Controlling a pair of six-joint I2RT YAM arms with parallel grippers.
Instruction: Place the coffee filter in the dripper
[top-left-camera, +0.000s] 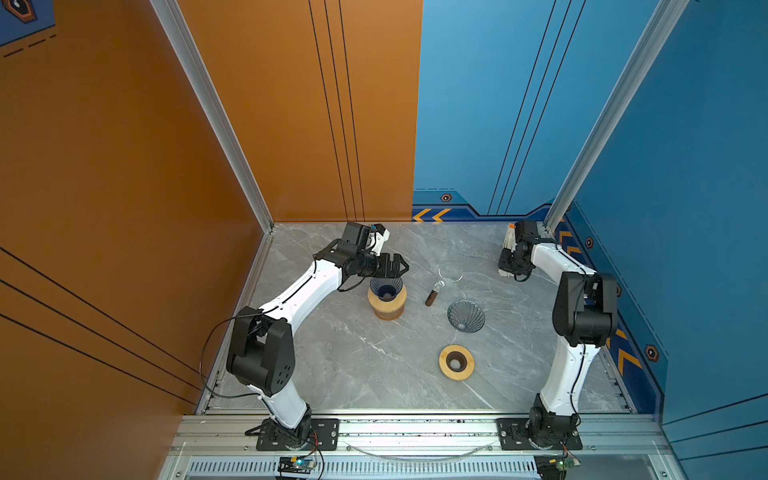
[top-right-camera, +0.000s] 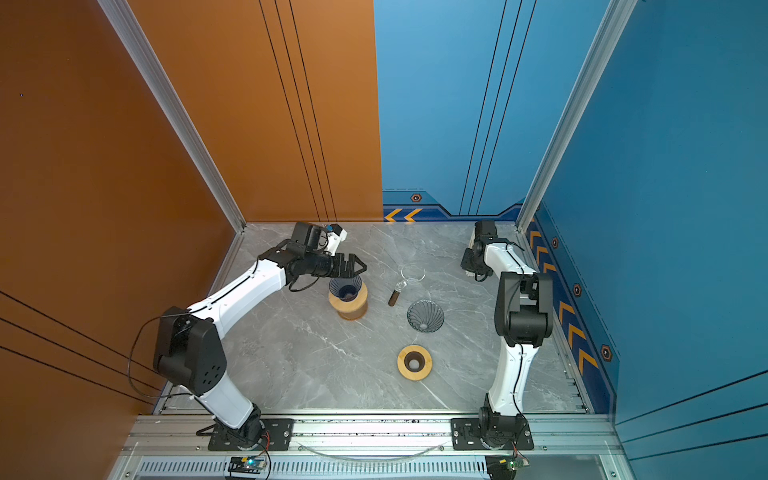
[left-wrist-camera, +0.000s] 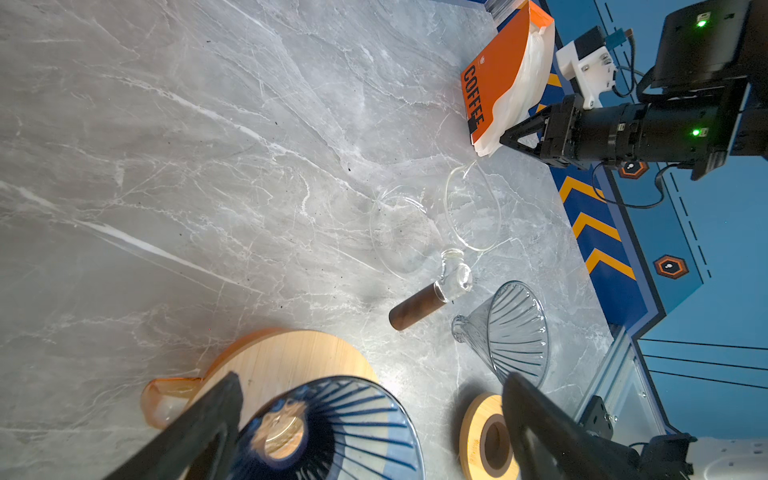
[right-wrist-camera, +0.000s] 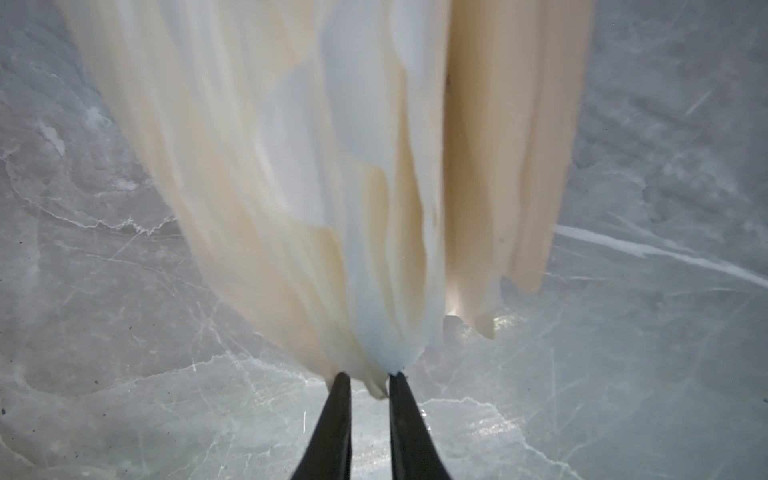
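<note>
Right gripper (right-wrist-camera: 365, 376) is at the tips of the white paper coffee filters (right-wrist-camera: 332, 166) in the orange COFFEE pack (left-wrist-camera: 494, 79); draw slowly so only 1 comes free. Left gripper (top-left-camera: 403, 266), spread wide, hovers over the blue ribbed glass dripper (top-left-camera: 386, 289).

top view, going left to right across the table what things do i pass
blue dripper → brown handle → grey dripper → coffee filters

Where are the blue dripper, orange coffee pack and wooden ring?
blue dripper (top-left-camera: 386, 286), in a top view, its ribbed inner wall.
orange coffee pack (left-wrist-camera: 494, 70), left wrist view, its printed face.
wooden ring (top-right-camera: 401, 362), in a top view, its pale rim.
</note>
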